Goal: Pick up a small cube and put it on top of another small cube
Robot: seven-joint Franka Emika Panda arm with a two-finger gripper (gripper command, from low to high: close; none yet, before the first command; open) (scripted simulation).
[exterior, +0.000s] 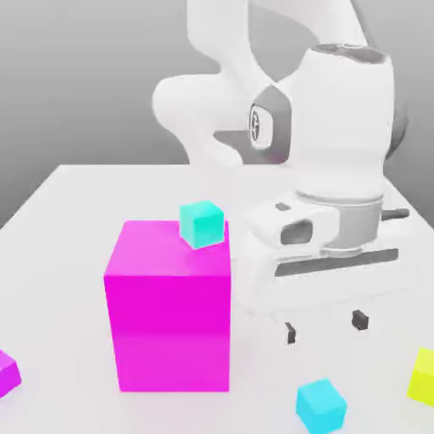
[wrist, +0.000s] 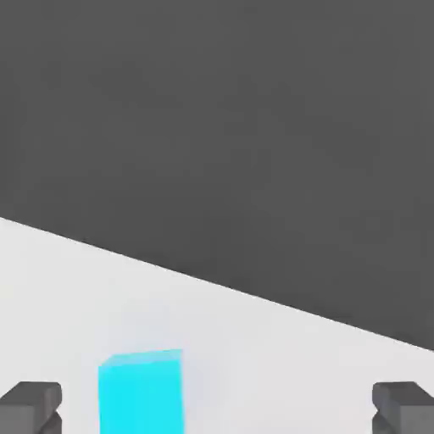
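Observation:
The small sky-blue cube (exterior: 321,405) lies on the white table near the front, towards the exterior view's right. The hand view shows this sky-blue cube (wrist: 141,394) off-centre, nearer one fingertip (wrist: 32,407) than the other. My gripper (exterior: 325,326) hangs a little above the table, just behind and above that cube. It is open with nothing between its dark fingers; in the hand view the gripper (wrist: 219,408) stands wide. The small turquoise cube (exterior: 202,225) appears to rest on the back right corner of the big magenta block (exterior: 168,314).
A yellow cube (exterior: 422,375) lies at the exterior view's right edge. A small magenta piece (exterior: 7,371) sits at the left edge. The tall magenta block stands to the left of my gripper. The arm's white base rises behind.

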